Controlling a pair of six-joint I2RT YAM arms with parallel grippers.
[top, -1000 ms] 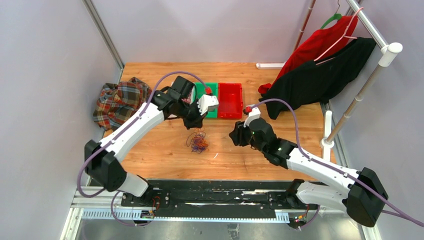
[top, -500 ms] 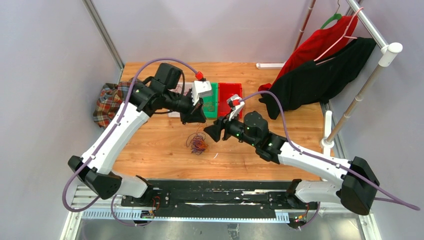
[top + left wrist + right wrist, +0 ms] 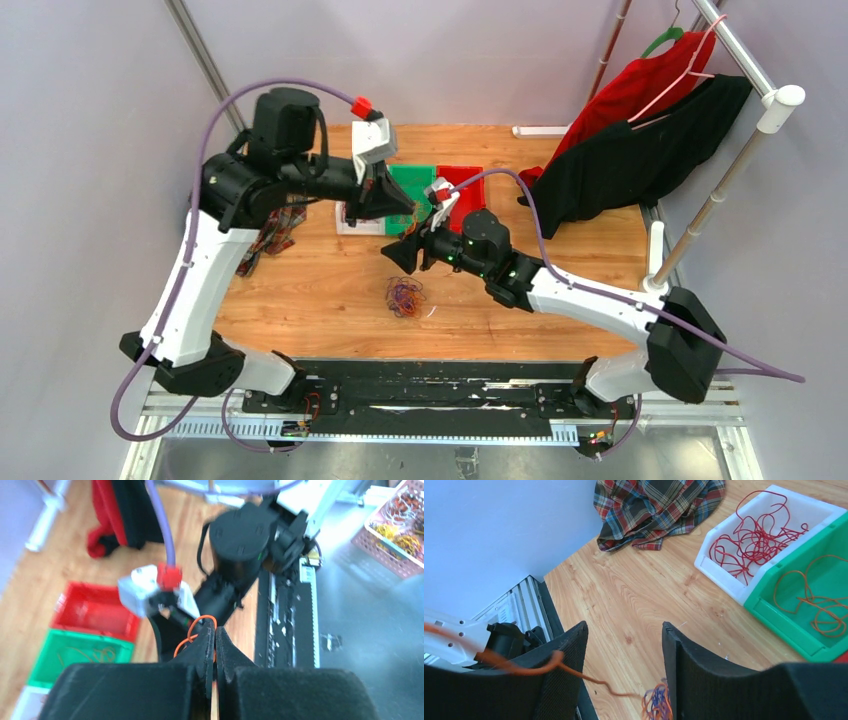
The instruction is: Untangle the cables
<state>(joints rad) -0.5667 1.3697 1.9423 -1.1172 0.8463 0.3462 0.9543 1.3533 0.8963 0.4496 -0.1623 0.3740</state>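
The left claw (image 3: 215, 635) was pinched tight on a thin orange wire (image 3: 189, 639), whose loop stuck out just past the fingertips. The right claw (image 3: 624, 627) stood wide with nothing between its fingers. The same orange wire crossed the outer face of its left finger and ran down to the tangle (image 3: 656, 702). That tangle (image 3: 405, 297) lay on the table (image 3: 330, 290), below and between the two claws and near the front edge.

The likeliest trouble was that the raised left claw would drag the whole tangle along, since nothing pinned it down. The wire could also catch on the right claw's finger where it lay across it. The thin strand might slip from the pinch too if the pull turned sharp.

The left wrist view showed the grip on the wire. The right wrist view showed the bins' contents: red wires in the white bin (image 3: 724, 572) and orange ones in the green bin (image 3: 769, 612), with a plaid cloth (image 3: 659, 505) beyond them. The overhead view showed both arms together, and the red bin (image 3: 462, 180) beside the green one.
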